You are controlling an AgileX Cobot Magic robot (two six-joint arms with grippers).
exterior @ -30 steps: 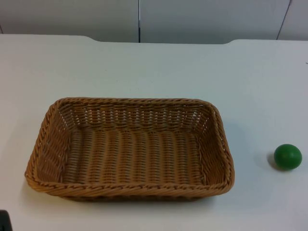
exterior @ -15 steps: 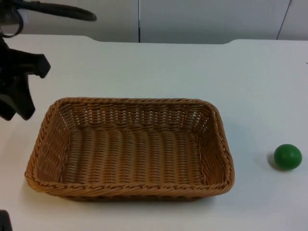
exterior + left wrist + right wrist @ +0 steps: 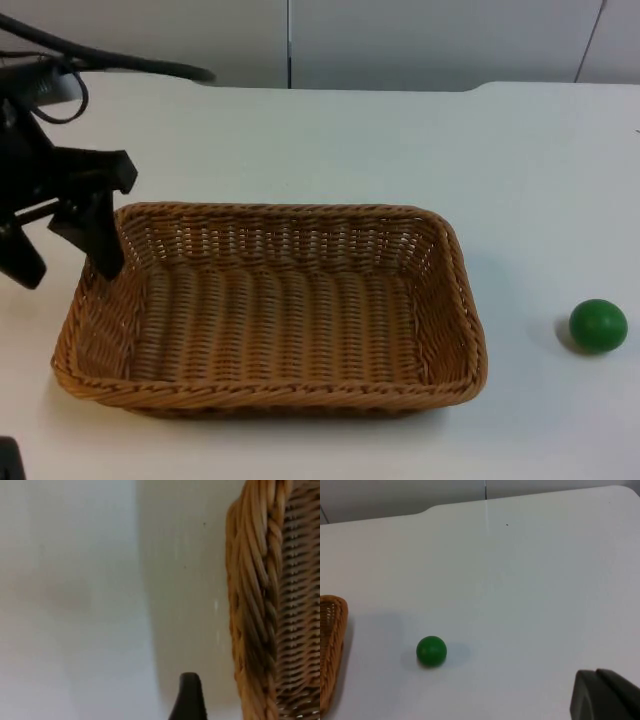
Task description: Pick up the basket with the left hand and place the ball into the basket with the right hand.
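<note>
left pincer [image 3: 62, 262] open astride basket [image 3: 270, 305] rim, ball [image 3: 598, 325] apart

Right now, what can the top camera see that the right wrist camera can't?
Top view only: the left tool, open, with one finger inside the basket's left rim and one outside, and the basket's whole woven floor. Right wrist view only: a dark fingertip of the right tool, waiting back from the ball. Both share the green ball, part of the basket rim and the white table.
</note>
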